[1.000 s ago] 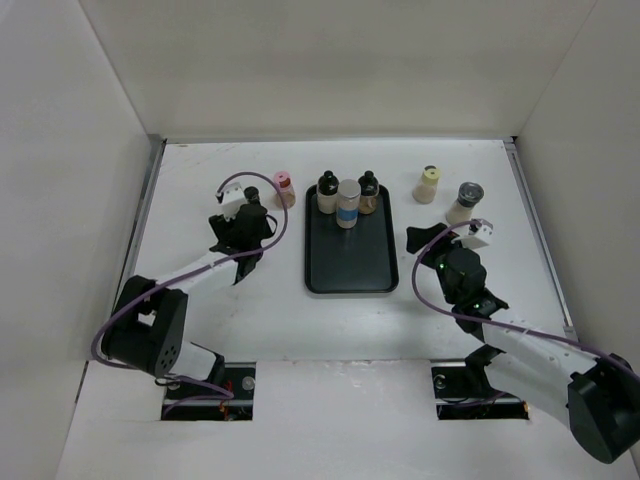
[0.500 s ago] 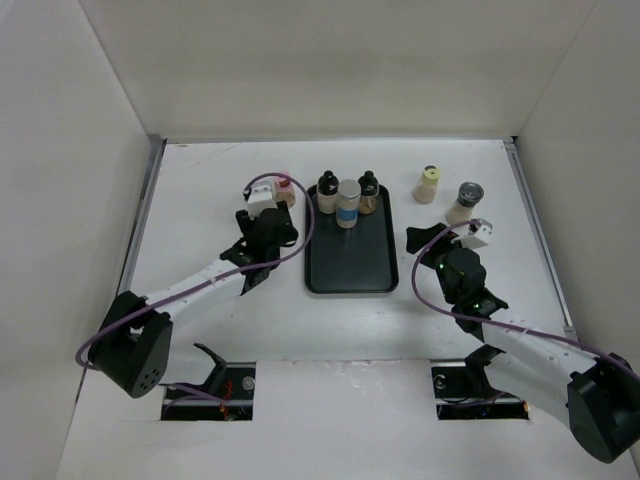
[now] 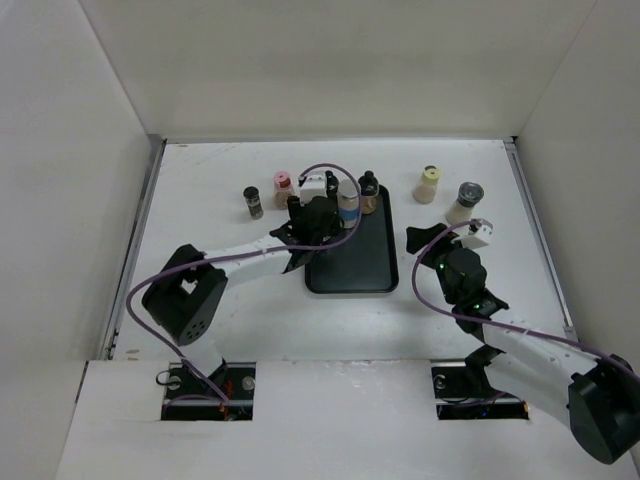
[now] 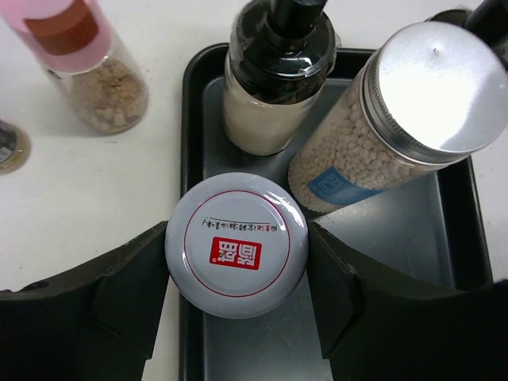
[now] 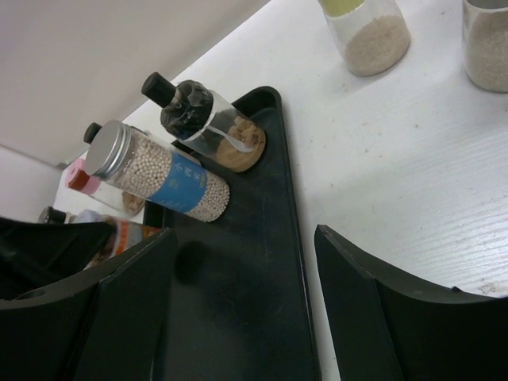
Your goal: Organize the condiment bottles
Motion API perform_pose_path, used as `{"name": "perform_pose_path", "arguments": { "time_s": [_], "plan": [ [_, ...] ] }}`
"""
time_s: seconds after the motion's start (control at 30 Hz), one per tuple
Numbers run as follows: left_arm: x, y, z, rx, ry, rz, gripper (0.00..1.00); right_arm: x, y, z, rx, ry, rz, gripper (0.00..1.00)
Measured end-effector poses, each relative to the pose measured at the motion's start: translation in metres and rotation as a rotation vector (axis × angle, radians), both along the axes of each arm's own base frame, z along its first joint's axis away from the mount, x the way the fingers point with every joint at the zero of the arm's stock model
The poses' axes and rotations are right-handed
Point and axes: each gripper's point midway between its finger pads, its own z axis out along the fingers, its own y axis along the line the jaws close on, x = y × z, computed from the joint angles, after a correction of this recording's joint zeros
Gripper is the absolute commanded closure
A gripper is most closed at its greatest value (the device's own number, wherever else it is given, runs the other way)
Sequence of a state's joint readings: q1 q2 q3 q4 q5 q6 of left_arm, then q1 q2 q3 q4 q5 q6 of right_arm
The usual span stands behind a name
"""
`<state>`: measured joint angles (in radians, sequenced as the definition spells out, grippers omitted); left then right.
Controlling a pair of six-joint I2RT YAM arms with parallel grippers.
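Note:
My left gripper is shut on a jar with a grey cap and red logo, held over the left rim of the black tray. Just behind it in the tray stand a black-capped cream bottle, a silver-capped blue-labelled jar and a black-capped brown bottle. A pink-capped jar and a small dark-capped jar stand left of the tray. A cream bottle and a grey-capped jar stand to its right. My right gripper is open and empty beside the tray's right edge.
White walls close in the table on the left, back and right. The front half of the tray holds nothing. The right arm lies across the table's front right.
My left gripper has swung right, from the table left of the tray to over the tray's left rear. The small dark-capped jar has come into view. The right arm has not moved.

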<state>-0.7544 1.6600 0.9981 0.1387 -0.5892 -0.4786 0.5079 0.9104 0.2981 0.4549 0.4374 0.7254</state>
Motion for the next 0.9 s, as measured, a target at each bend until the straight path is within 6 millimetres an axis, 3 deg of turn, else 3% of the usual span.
{"name": "perform_pose_path", "arguments": {
  "time_s": [0.17,0.33,0.43,0.6,0.73,0.9],
  "plan": [
    [0.009,-0.012,-0.024,0.027,0.037,-0.013,0.61,-0.001,0.001,0.005,0.007,-0.013,0.005,0.24],
    [0.015,-0.020,-0.024,0.027,0.028,-0.023,0.59,-0.001,0.001,0.005,0.005,-0.014,0.005,0.24],
    [0.015,-0.021,-0.024,0.029,0.027,-0.025,0.50,-0.001,0.001,0.005,0.004,-0.014,0.005,0.23],
    [0.014,-0.021,-0.025,0.029,0.025,-0.026,0.27,-0.001,0.001,0.004,0.003,-0.012,0.005,0.21],
    [0.013,-0.023,-0.015,0.006,-0.003,-0.029,0.20,-0.001,0.001,0.004,0.003,-0.013,0.005,0.21],
    [0.000,-0.012,0.013,-0.032,-0.057,-0.020,0.18,-0.001,0.001,0.004,0.003,-0.013,0.005,0.21]
  ]
}}
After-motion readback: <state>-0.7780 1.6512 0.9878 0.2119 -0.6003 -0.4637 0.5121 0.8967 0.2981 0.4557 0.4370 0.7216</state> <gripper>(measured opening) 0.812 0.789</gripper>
